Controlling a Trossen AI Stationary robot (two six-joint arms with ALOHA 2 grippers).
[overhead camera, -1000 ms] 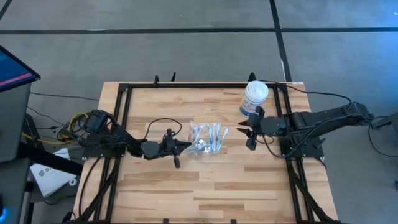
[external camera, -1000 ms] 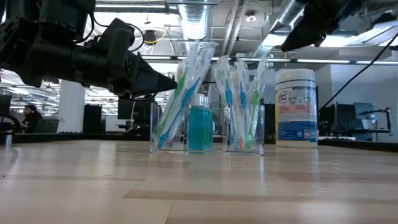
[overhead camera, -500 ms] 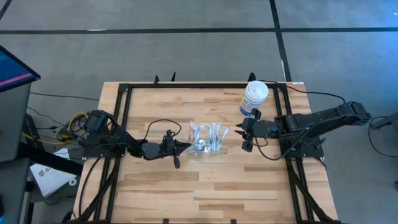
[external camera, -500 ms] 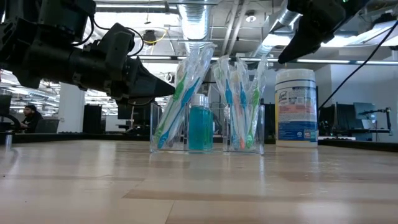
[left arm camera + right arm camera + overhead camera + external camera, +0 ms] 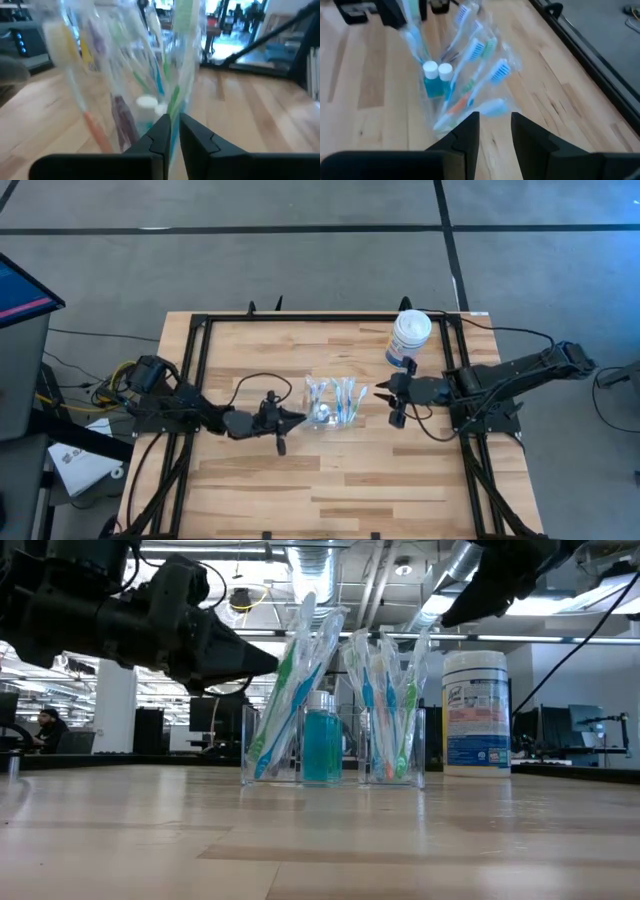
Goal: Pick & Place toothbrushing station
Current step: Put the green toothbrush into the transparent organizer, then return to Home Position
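The toothbrushing station point(image 5: 335, 402) stands upright at the table's middle. It is a clear holder point(image 5: 330, 765) with wrapped toothbrushes leaning in its two side compartments and teal bottles point(image 5: 321, 745) between them. My left gripper point(image 5: 298, 418) is level at the station's left side, up by the toothbrush heads point(image 5: 272, 662), and is shut on a wrapper. My right gripper point(image 5: 385, 393) is open and hangs above the station's right side point(image 5: 447, 618), touching nothing. The right wrist view shows the station from above point(image 5: 455, 80). My left gripper pinches the clear wrapper of a green toothbrush point(image 5: 176, 100) between its two fingertips, high in the left compartment. The fingers come level from the table's left side. The toothbrush leans in the holder, its lower end inside the compartment.
A large white tub with a blue label point(image 5: 410, 338) stands at the far right, just behind my right arm; it also shows in the low view point(image 5: 476, 712). A black frame point(image 5: 200, 330) runs around the table. Bare wood lies along the near side.
My right gripper has moved toward the table's left, closer to the station, staying above it. My left gripper has risen a little at the station's left side, and one toothbrush in the left compartment now stands higher and leans more to the left.
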